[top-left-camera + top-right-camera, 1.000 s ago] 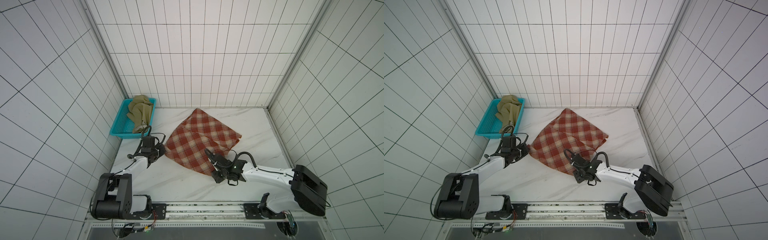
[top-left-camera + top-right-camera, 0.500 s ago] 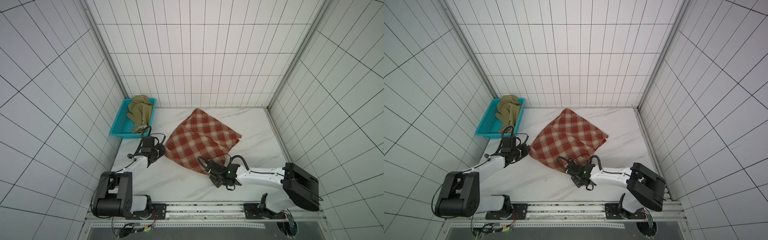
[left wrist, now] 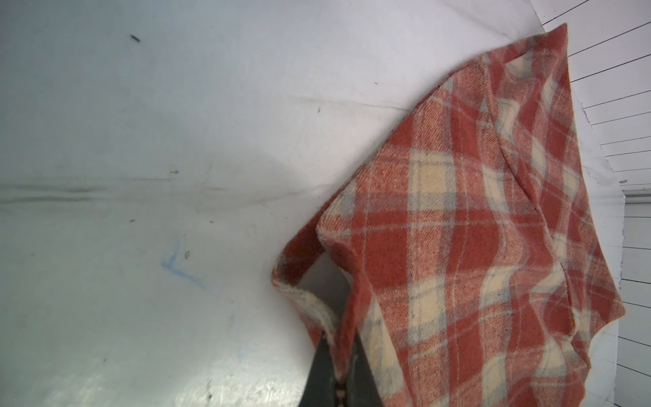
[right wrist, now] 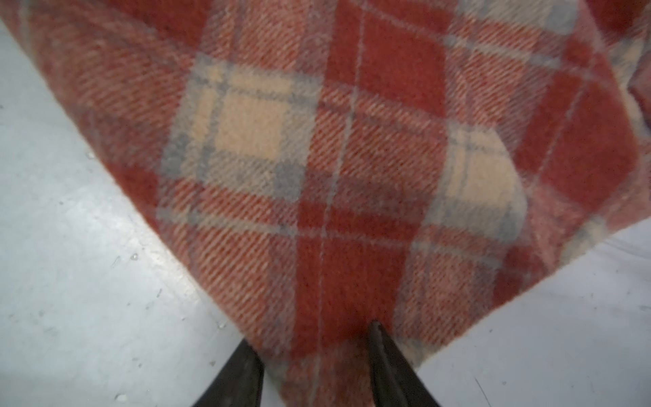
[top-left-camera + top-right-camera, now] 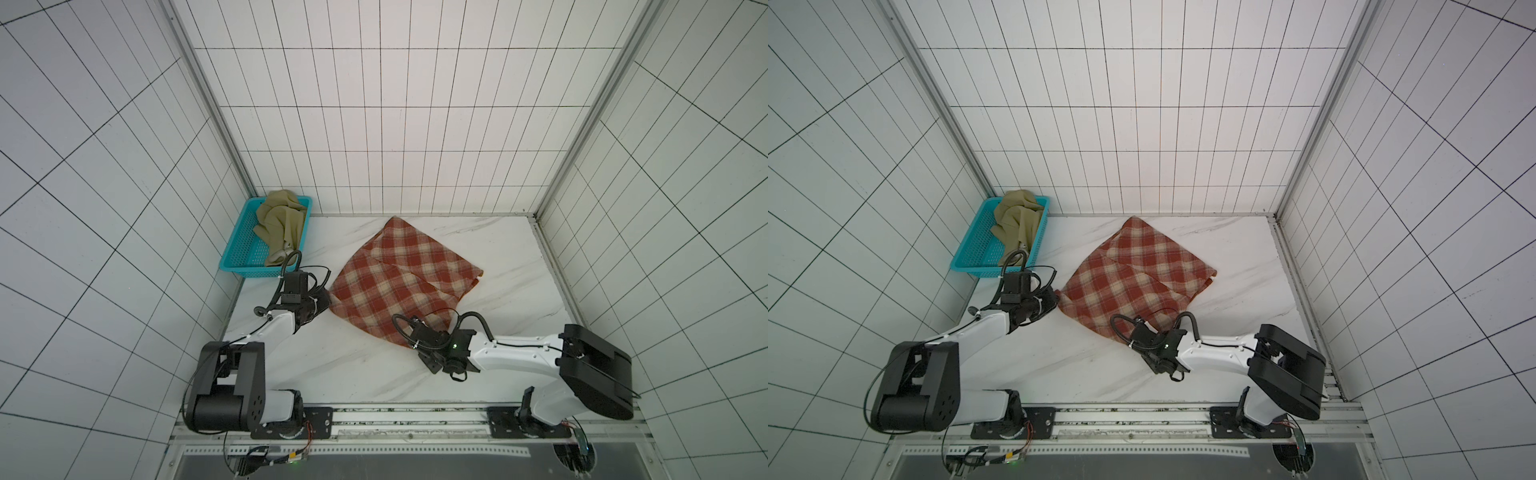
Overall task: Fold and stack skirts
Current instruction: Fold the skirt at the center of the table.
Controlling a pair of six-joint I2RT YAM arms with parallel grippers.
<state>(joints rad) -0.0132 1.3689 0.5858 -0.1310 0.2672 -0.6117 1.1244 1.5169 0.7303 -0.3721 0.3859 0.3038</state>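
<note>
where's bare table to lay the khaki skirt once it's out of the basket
Widest bare table lies between the plaid skirt and the right wall. A near strip runs between the left arm and right arm, in front of the skirt. Crowded: the gap between the basket, left gripper and skirt's corner.

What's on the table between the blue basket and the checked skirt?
Nothing loose: in both top views the stretch between basket and checked skirt is bare table, except the left arm at its near end.
</note>
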